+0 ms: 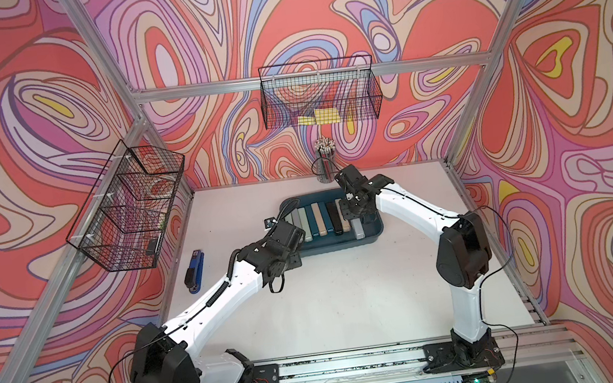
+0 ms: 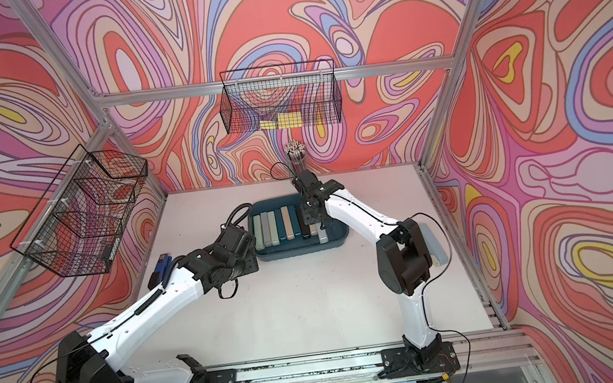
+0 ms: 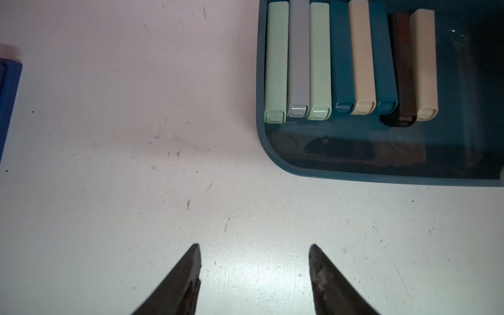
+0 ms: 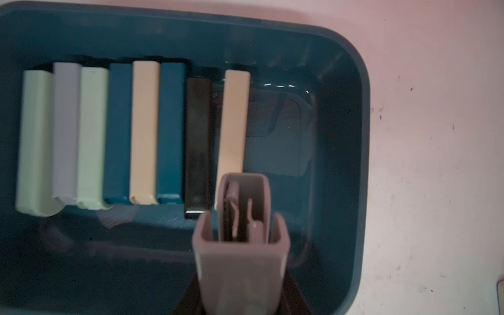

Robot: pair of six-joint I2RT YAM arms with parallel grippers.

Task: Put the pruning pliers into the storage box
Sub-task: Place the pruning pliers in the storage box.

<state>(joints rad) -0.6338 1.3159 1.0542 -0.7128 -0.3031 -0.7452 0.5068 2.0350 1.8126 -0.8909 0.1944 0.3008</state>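
Nearest: left pincer (image 3: 255,246), prongs half spread, holding nothing, hanging over bare worktop (image 3: 136,163) just off the near corner of the storage box (image 3: 381,174).
Off to its side: blue-and-black stapler (image 1: 195,272), no part of the job.
In the box: eight pruning pliers (image 3: 341,54) lying flat in a tight row, pale green through beige.
Above the free floor at the row's end: right pincer (image 1: 352,214), clamped on the ninth, a grey pruning pliers (image 4: 240,245); contact with the floor not discernible.
Step in hand, by judgement: setting down what looks like the last piece.
Advised: turn parallel to the end beige case, lower flat into the gap beside it, clear of the rim, release only once resting.
Beyond: pencil cup (image 1: 325,159); wire baskets (image 1: 319,92) on the walls.
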